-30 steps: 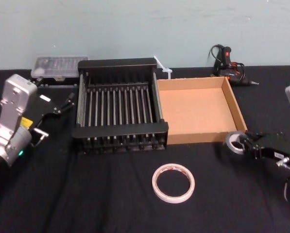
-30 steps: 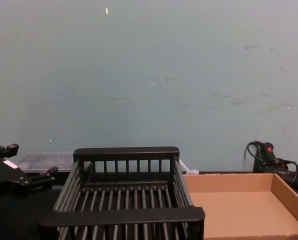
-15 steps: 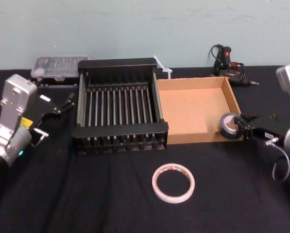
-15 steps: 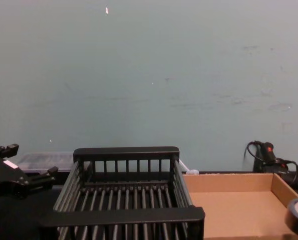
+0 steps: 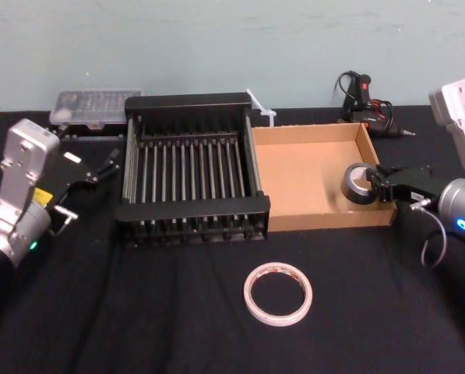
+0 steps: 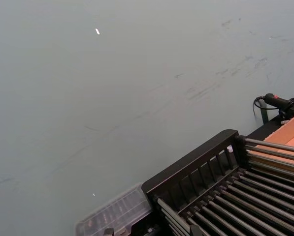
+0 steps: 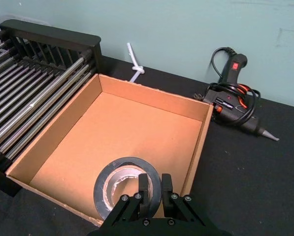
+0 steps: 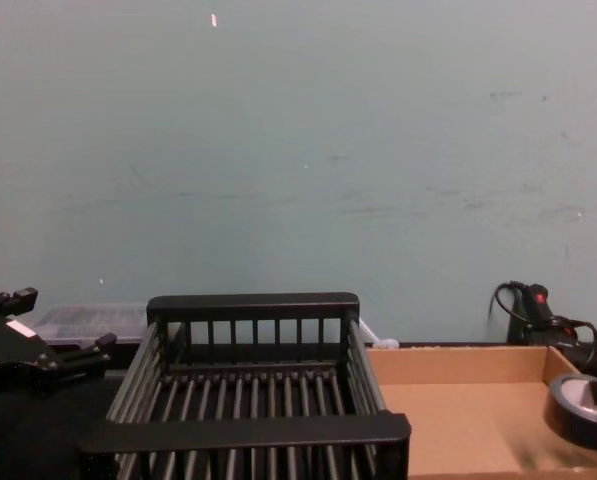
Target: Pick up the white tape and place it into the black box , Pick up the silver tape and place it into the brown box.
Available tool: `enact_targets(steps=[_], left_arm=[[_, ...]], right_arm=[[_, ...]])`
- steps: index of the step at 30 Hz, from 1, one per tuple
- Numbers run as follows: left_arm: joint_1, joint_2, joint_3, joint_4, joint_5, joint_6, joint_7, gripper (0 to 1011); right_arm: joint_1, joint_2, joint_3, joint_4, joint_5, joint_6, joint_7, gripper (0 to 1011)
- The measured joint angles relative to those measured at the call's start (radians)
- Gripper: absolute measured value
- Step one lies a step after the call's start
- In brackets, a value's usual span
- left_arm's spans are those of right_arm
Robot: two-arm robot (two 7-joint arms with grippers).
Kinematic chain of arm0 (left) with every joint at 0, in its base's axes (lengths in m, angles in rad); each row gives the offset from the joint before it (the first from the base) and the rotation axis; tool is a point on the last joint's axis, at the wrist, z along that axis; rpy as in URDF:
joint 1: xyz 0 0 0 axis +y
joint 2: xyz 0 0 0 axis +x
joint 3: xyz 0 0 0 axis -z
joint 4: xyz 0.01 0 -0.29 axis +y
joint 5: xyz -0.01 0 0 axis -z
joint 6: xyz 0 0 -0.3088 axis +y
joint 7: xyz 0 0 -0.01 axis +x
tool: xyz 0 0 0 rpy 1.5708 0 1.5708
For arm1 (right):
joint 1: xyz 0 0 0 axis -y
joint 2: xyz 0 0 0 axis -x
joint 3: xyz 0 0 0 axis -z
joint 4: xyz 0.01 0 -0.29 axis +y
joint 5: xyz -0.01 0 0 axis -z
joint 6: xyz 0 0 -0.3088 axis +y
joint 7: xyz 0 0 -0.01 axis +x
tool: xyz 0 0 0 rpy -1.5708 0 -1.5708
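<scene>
Head view: the right gripper [image 5: 378, 184] reaches in from the right over the right wall of the brown box [image 5: 306, 134], and its fingers are closed on the silver tape [image 5: 359, 185], pinching one side of the roll's wall. The roll hangs tilted inside the tray's front right corner, close to the right wall; whether it touches the cardboard floor cannot be told. The right wrist view shows this grip from behind: the two black fingers [image 7: 144, 186] clamp the near edge of the silver tape [image 7: 118, 183], with the tray's bare floor beyond it and a black glue gun [image 7: 231, 101] with a coiled cord lying on the counter past the tray's far right corner. In the chest view the silver tape [image 8: 581, 408] sits low at the right edge, over the tray. The white tape [image 5: 250, 297] lies flat on the black counter [image 5: 139, 327], in front of the two containers and apart from both. The black box [image 5: 189, 102] stands touching the tray's left wall. The left gripper [image 5: 106, 165] is parked to the left of the crate with its fingers spread and holding nothing. Behind the crate's left corner sits a clear plastic case [image 5: 92, 105].
</scene>
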Motion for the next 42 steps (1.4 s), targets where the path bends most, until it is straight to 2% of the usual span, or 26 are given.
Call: enact_targets(steps=[16,34,37,38,39,40,42], left_arm=[[0.0,0.0,0.0,0.0,0.0,0.0,0.0,1001],[0.0,0.0,0.0,0.0,0.0,0.0,0.0,1001],[0.0,0.0,0.0,0.0,0.0,0.0,0.0,1001],[0.0,0.0,0.0,0.0,0.0,0.0,0.0,1001],[0.0,0.0,0.0,0.0,0.0,0.0,0.0,1001],[0.0,0.0,0.0,0.0,0.0,0.0,0.0,1001],[0.0,0.0,0.0,0.0,0.0,0.0,0.0,1002]], right_arm=[[0.069,-0.06,-0.024,0.086,-0.039,-0.016,0.019,161],[0.066,-0.055,-0.024,0.081,-0.038,-0.016,0.02,161],[0.066,-0.055,-0.024,0.081,-0.038,-0.016,0.02,192],[0.066,-0.055,-0.024,0.081,-0.037,-0.016,0.02,244],[0.066,-0.055,-0.024,0.081,-0.037,-0.016,0.02,254],[0.066,-0.055,-0.024,0.08,-0.037,-0.016,0.02,324],[0.066,-0.055,-0.024,0.08,-0.037,-0.016,0.02,361]])
